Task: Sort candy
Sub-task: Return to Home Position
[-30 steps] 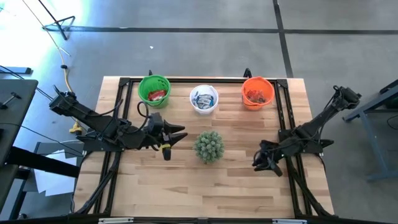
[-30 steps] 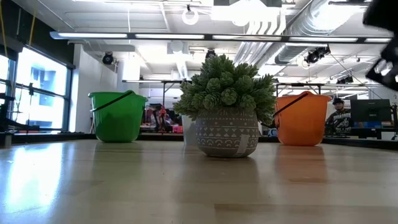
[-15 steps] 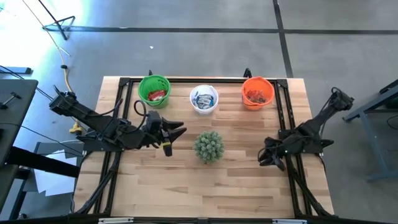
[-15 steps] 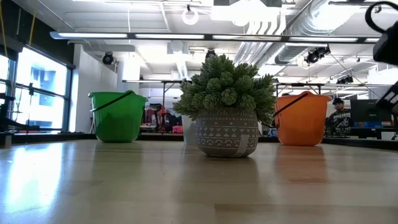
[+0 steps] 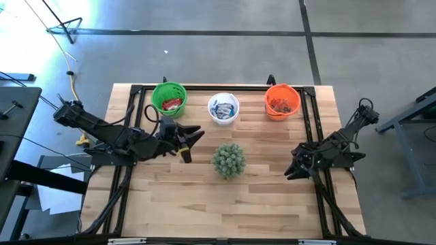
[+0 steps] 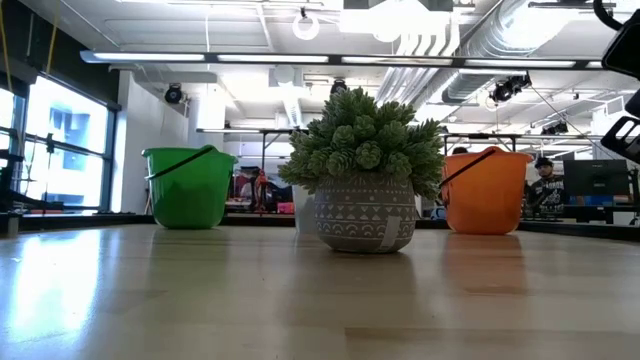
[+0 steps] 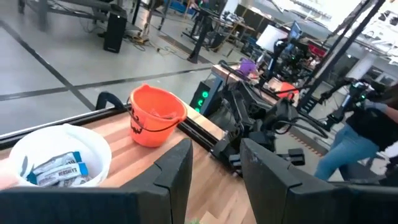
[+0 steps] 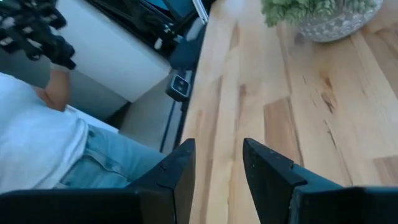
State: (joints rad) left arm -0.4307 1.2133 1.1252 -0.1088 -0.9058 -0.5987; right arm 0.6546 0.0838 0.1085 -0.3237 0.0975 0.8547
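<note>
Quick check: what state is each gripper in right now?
Left gripper: open, holding nothing.
Right gripper: open, holding nothing.

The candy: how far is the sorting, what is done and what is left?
Done: candy lies in the green bucket, white cup and orange bucket; none shows loose on the table. In hand: nothing; the left claw, beside the green bucket, and right claw, at the table's right side, are open and empty. Left: probably only pulling both claws back.
</note>
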